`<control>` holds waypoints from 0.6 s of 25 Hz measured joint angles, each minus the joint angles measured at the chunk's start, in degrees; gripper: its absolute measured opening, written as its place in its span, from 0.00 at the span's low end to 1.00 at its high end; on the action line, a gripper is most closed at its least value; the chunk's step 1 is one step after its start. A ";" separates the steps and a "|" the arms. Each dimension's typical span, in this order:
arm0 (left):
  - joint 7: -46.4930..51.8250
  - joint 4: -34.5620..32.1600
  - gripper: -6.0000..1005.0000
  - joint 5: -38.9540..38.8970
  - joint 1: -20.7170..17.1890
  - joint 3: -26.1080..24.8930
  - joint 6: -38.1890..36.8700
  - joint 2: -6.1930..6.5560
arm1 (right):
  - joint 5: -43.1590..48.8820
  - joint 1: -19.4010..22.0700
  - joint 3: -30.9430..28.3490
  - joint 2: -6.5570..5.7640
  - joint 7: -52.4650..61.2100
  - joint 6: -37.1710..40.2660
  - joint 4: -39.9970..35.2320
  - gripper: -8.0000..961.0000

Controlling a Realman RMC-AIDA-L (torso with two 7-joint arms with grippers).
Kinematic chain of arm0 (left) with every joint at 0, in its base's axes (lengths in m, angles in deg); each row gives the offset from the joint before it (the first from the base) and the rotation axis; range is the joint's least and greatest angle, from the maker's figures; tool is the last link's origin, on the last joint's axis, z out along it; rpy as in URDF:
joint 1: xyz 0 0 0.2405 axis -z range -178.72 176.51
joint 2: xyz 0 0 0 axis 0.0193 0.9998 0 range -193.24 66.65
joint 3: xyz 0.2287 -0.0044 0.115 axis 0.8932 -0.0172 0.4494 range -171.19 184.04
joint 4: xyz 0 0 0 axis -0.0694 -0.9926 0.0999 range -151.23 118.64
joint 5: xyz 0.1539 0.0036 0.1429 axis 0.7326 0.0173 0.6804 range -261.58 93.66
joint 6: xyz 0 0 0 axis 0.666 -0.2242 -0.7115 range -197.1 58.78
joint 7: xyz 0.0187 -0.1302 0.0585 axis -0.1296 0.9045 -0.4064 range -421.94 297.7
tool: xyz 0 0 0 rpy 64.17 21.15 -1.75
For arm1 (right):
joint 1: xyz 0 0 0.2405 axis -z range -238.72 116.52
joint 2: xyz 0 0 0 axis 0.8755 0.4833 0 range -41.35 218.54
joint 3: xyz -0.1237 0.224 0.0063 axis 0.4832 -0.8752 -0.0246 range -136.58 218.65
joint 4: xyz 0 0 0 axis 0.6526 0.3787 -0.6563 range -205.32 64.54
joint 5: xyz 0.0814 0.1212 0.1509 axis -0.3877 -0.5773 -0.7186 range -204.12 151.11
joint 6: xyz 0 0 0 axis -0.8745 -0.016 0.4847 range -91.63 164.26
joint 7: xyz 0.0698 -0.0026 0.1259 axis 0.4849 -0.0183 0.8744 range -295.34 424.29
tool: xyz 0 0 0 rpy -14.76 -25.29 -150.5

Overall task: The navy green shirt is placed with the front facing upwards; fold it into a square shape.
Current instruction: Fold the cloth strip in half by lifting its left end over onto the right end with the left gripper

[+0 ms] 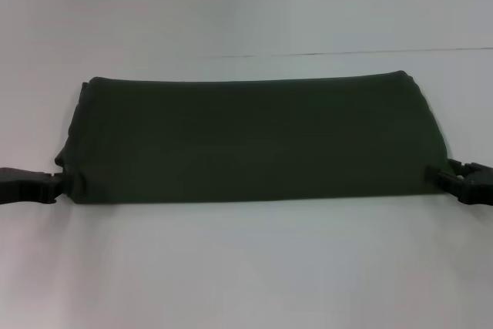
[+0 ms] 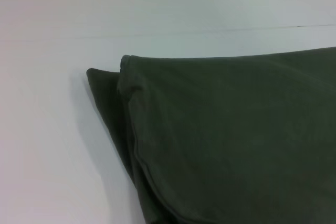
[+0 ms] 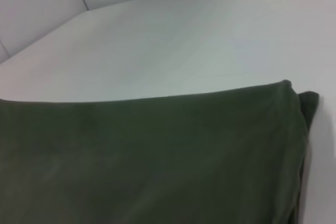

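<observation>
bare white table (image 1: 246, 267) fills the near part of the head view; beyond it lies the shirt (image 1: 250, 140), folded into a wide band with its plain side up and no lettering showing. the left pincer (image 1: 48, 187) sits at the band's near left corner and the right pincer (image 1: 456, 180) at its near right corner, low at the table, probably to lift both ends for the next fold. whether either grips cloth, i cannot tell. both wrist views show layered edges at the ends.
</observation>
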 joint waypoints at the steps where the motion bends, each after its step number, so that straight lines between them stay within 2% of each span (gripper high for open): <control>1: 0.00 0.00 0.00 0.00 0.00 0.05 0.00 0.00 | 0.02 0.00 0.39 -0.01 0.17 -0.15 0.00 0.59; 7: 0.00 0.00 0.00 0.00 0.11 0.14 0.00 0.00 | 0.08 0.23 2.23 -0.07 0.56 -0.94 -0.21 0.49; 12: 0.00 0.00 0.00 0.00 0.16 0.19 -0.10 0.00 | 0.09 0.53 2.42 -0.17 1.13 -0.84 -0.70 0.24; 15: -0.35 0.00 0.00 0.00 0.17 0.19 -0.46 0.00 | 0.09 0.66 2.34 -0.26 1.30 -0.51 -0.95 0.14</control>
